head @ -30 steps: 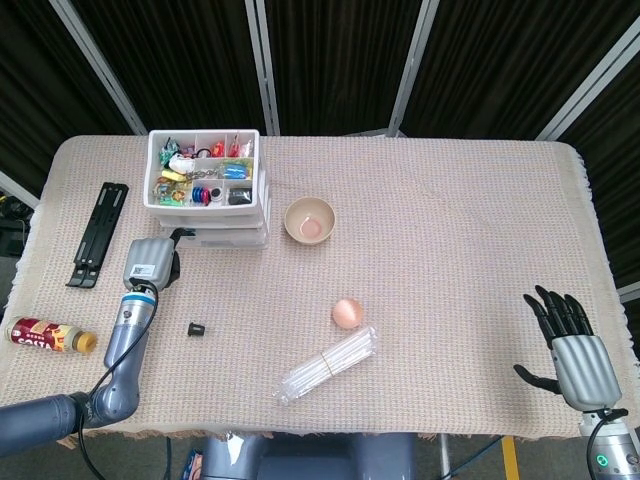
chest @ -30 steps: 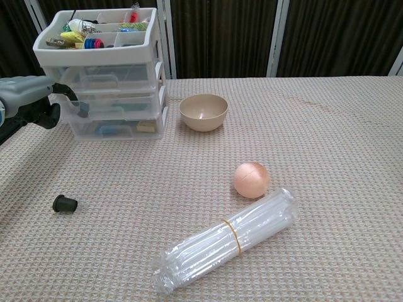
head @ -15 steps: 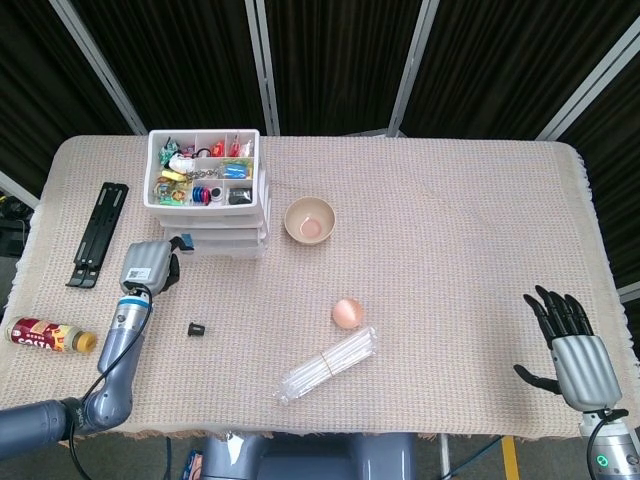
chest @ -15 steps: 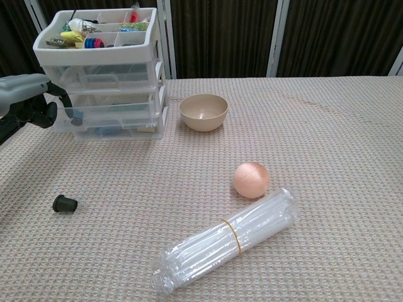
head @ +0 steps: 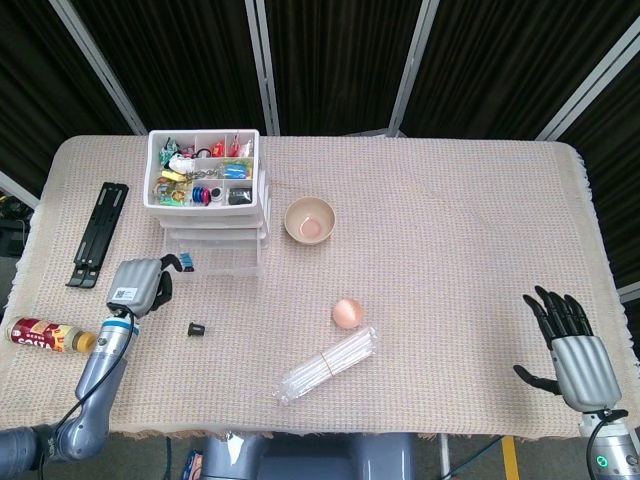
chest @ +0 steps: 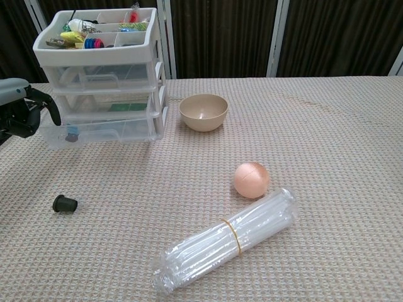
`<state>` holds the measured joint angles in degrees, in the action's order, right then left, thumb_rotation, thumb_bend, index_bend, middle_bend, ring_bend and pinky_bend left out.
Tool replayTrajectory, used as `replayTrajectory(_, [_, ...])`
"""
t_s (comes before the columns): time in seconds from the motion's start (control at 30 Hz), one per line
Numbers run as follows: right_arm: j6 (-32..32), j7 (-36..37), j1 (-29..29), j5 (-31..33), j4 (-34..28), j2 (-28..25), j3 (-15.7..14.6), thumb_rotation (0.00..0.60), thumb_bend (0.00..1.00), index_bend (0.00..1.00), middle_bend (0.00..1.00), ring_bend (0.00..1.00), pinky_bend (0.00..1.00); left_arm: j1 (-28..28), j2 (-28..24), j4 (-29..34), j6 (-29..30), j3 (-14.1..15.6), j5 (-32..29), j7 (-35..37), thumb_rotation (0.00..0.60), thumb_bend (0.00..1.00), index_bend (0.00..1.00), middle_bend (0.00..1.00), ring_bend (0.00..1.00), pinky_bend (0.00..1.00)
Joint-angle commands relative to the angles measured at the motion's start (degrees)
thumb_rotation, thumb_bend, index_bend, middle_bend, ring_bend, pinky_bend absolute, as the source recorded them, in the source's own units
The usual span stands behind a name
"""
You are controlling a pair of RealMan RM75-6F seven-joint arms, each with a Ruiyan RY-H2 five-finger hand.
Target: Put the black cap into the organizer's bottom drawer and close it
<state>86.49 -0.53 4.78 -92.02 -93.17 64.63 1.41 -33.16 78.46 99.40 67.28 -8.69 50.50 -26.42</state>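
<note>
Evidently small, light and rigid, the black cap (head: pixel 197 327) lies on the cloth at lower left, below the pulled-out middle drawer (head: pixel 215 262), best pinched across its sides, while the left hand (head: pixel 137 283) curls at the drawer front and the right hand (head: pixel 569 350) rests spread

Grey shell on back of left hand (head: pixel 137 284), with small white label printed in dark marks; black fingers (head: pixel 166 287). Blue ring at wrist, then smooth grey forearm tapering toward 7 o'clock, thin black cable alongside. Same colours on right hand (head: pixel 567 350): silver-grey back plate, black fingers (head: pixel 556 308), black thumb. Below it, grey wrist with small green light.
</note>
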Motion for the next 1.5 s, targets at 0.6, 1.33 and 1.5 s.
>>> replayTrajectory(0.6, [0.2, -0.3, -0.1, -0.1, 0.2, 0.1, 0.0, 0.600, 0.04, 0.08, 0.00, 0.00, 0.00, 5.8, -4.0, 2.3, 12.0, 10.0, 26.1, -2.3, 0.600, 0.06, 0.21, 0.65, 0.56, 0.48])
replayTrajectory(1.33, [-0.1, -0.1, -0.1, 0.1, 0.0, -0.1, 0.0, 0.600, 0.04, 0.08, 0.00, 0.00, 0.00, 6.5, 0.0, 0.2, 1.0, 11.9, 18.5, -10.7, 0.600, 0.27, 0.39, 1.00, 0.89, 0.72])
replayTrajectory(1.5, [-0.1, 0.1, 0.0, 0.1, -0.1, -0.2, 0.0, 0.600, 0.04, 0.08, 0.00, 0.00, 0.00, 5.7, 2.2, -1.2, -0.7, 11.0, 15.4, -13.3, 0.600, 0.27, 0.38, 1.00, 0.89, 0.73])
